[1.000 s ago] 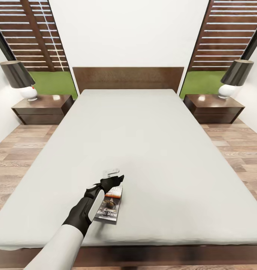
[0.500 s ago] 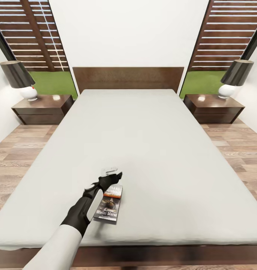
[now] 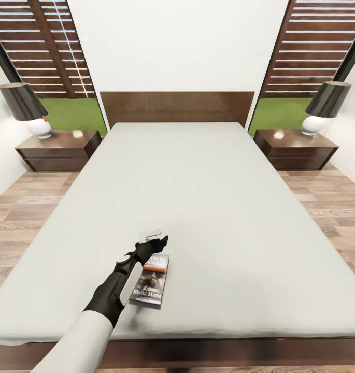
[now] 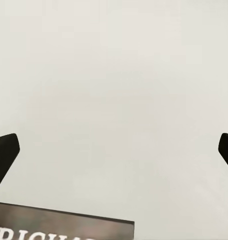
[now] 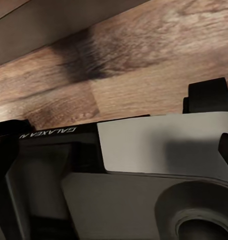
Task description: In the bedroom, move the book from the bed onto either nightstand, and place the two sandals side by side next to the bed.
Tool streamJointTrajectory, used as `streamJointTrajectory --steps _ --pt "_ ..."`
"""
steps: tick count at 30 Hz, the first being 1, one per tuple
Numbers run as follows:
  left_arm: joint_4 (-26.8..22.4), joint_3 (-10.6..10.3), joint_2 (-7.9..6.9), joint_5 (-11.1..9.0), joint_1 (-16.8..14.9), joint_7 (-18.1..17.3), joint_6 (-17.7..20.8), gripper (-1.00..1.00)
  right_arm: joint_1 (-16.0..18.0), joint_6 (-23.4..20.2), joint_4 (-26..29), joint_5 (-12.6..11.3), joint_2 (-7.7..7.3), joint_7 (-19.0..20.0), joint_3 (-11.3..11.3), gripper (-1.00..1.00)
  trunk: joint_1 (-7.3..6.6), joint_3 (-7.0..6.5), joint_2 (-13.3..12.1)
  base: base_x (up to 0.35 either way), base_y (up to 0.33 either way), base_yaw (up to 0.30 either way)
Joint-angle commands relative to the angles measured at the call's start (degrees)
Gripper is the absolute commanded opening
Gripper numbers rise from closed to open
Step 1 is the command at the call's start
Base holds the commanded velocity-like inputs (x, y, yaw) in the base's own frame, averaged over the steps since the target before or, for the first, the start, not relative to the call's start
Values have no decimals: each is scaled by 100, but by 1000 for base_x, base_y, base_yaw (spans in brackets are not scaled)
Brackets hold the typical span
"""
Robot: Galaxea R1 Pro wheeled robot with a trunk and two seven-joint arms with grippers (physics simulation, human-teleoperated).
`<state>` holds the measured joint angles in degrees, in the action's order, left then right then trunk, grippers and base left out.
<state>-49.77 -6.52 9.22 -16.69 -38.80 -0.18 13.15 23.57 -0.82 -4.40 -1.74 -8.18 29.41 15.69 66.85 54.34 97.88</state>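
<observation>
Reaching for the book [image 3: 152, 281] | it lies flat near the bed's [image 3: 208, 186] foot edge | your left gripper [image 3: 155, 239] hovers past its far end, fingers [image 4: 5, 150] spread | next: draw back, lower, straddle an edge | right gripper: state untellable

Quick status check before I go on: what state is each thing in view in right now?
book: flat on the mattress, cover up, not gripped
left gripper: open, above the book's far end
bed: mattress bare apart from the book
left nightstand: drawers closed, lamp on top
right nightstand: drawers closed, lamp on top
right gripper: open or shut cannot be told
</observation>
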Motion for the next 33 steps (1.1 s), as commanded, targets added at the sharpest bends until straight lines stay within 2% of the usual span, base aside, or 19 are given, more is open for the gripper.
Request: streamJointTrajectory --steps 1,33 --pt "-7 1 0 -44 0 -1 30 100 7 -9 -17 -19 -4 21 30 100 22 22 44 0 0 0" --pt "-12 1 1 -45 -3 1 47 100 7 -8 -17 -19 -5 21 30 100 703 579 1287 0 0 0"
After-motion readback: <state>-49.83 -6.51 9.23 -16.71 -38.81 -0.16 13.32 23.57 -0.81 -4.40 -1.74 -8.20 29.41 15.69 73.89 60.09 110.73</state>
